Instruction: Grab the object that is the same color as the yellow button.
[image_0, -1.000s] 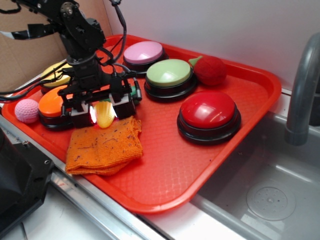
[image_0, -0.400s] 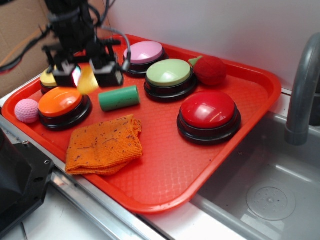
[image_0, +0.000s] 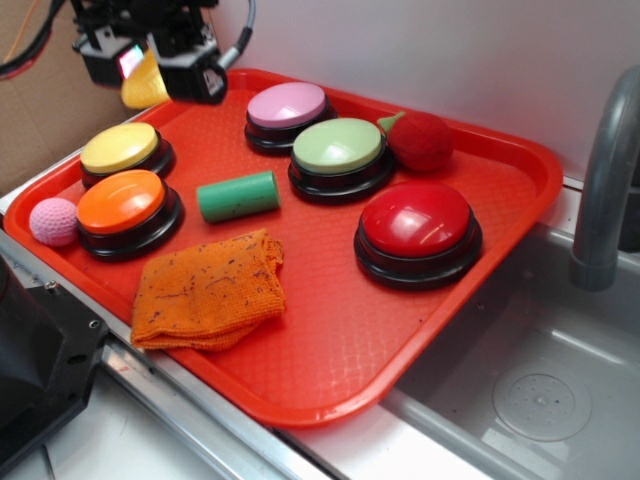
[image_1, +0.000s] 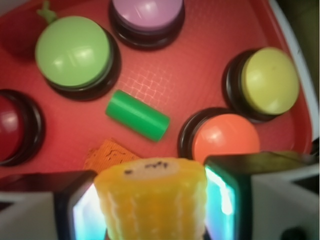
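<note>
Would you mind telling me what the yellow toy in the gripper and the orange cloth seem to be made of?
The yellow toy held in the gripper looks like moulded plastic: ridged, slightly glossy, with a few dark specks. The orange cloth looks like knitted or woven fabric: matte, an open textured weave, folded softly, flecked with dark spots.

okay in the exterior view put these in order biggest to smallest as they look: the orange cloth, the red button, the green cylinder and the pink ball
1. Orange cloth and red button: they look about alike in spread, so I won't rank them against each other.
2. Green cylinder.
3. Pink ball, the smallest.
</note>
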